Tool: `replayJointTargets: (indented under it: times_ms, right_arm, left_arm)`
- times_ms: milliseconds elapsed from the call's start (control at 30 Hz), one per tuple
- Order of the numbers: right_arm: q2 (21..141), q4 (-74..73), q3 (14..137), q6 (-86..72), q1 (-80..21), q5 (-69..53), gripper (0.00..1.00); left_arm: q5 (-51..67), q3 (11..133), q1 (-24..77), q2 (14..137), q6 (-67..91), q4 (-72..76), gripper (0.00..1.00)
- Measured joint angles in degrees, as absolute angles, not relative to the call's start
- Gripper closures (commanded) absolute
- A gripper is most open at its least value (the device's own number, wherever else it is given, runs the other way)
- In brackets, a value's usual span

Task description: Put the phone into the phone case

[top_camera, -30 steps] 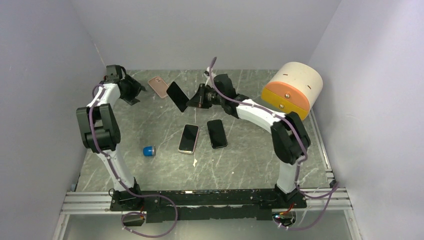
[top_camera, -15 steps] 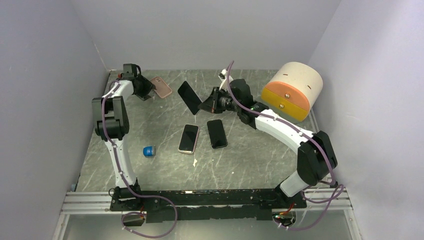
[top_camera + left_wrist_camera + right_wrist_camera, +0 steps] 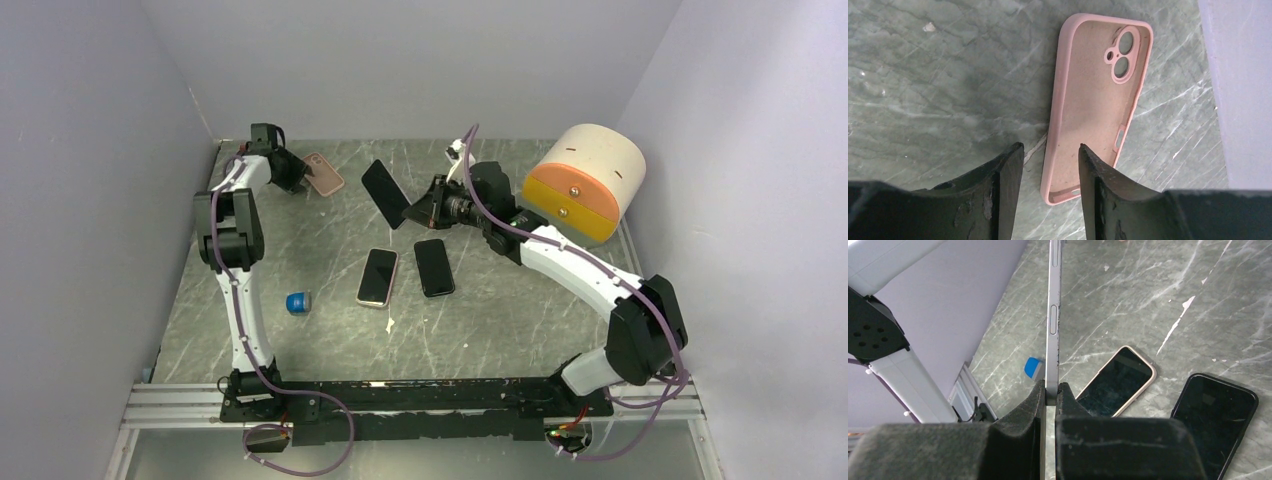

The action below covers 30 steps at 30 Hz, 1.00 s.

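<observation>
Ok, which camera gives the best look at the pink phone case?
The left wrist view: the pink phone case fills much of the frame, open side up, camera cutouts clear. The top external view shows it small and distant; the right wrist view gives nothing usable.

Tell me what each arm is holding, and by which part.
Right end effector pinches a phone across its faces at one end. Left end effector holds nothing, open above the pink case.
</observation>
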<state>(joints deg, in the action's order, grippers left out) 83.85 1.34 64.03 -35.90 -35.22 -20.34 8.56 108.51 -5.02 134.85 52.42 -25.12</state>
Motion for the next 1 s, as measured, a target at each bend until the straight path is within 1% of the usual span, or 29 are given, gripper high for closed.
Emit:
replayJointTargets:
  times_ms: [100,167,200,233,267,400,600,767,900,1000]
  right_arm:
    - [83.5,1.3,63.7,-35.7,-35.2,-19.5,1.0]
    - [83.1,1.3,63.4,-35.5,-35.2,-18.8,1.0]
    - [82.8,1.3,63.1,-35.5,-35.2,-18.4,1.0]
    - [82.4,1.3,62.9,-35.5,-35.2,-18.1,1.0]
    - [82.1,1.2,62.8,-35.5,-35.2,-18.0,1.0]
    - [80.5,1.4,61.6,-35.5,-35.2,-17.0,1.0]
    - [79.7,1.5,61.2,-35.5,-35.2,-16.7,1.0]
    - [79.7,1.7,61.2,-35.5,-35.2,-16.7,1.0]
    - [79.7,1.9,61.1,-35.5,-35.2,-16.6,1.0]
    - [79.7,2.1,60.7,-35.5,-35.2,-16.6,1.0]
  left_arm:
    - [8.3,110.0,-4.9,135.5,52.8,-27.7,0.61]
    - [7.3,110.7,-4.8,135.7,52.8,-29.4,0.65]
    - [6.7,111.0,-4.6,135.7,52.8,-30.2,0.66]
    - [6.0,111.6,-4.4,135.9,52.4,-31.5,0.64]
    - [5.7,112.2,-4.2,136.0,52.2,-32.5,0.64]
    - [4.6,115.8,-3.1,137.5,50.9,-36.6,0.7]
    - [4.0,116.0,-2.4,137.5,48.6,-38.9,0.65]
    - [2.6,117.8,-2.2,137.5,45.5,-43.6,0.65]
    - [2.8,117.9,-2.2,137.5,44.0,-44.6,0.68]
    - [3.4,117.9,-2.2,137.5,43.2,-44.7,0.73]
